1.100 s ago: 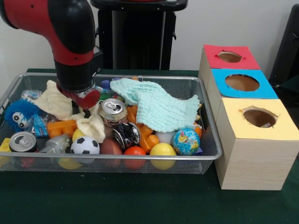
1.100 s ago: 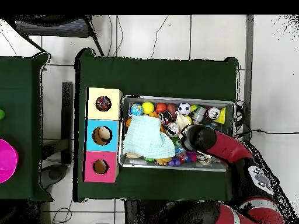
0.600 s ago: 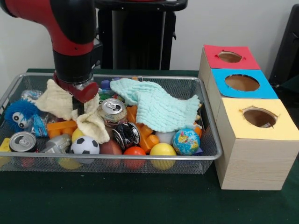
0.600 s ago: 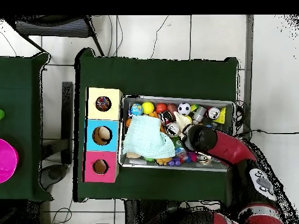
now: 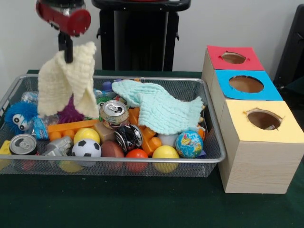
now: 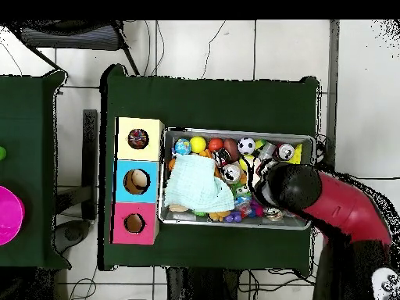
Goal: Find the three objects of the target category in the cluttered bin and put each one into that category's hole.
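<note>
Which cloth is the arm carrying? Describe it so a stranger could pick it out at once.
Start at the wire basket full of toys and cans, then look above its left end. A pale yellow cloth hangs there from the pincer, its lower end still down at the clutter. The other cloth, mint green, lies flat in the basket.

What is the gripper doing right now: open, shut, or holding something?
Gripper: shut on the pale yellow cloth, which hangs above the wire bin.
</note>
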You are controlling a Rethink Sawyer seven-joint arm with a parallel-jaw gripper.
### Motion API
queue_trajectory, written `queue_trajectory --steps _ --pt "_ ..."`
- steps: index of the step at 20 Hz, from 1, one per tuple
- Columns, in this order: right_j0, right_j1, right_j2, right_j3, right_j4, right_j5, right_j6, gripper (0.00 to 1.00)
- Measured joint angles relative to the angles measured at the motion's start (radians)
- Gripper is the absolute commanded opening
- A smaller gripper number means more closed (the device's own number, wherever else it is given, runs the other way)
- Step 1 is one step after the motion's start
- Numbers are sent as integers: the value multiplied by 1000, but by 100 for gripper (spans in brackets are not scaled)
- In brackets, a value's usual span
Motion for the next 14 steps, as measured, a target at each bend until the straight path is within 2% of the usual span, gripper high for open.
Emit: queue_trajectory --steps 6,14 --pt "5 -103 0 -17 -3 108 0 0" --pt "7 -143 -1 -47 -61 110 0 0"
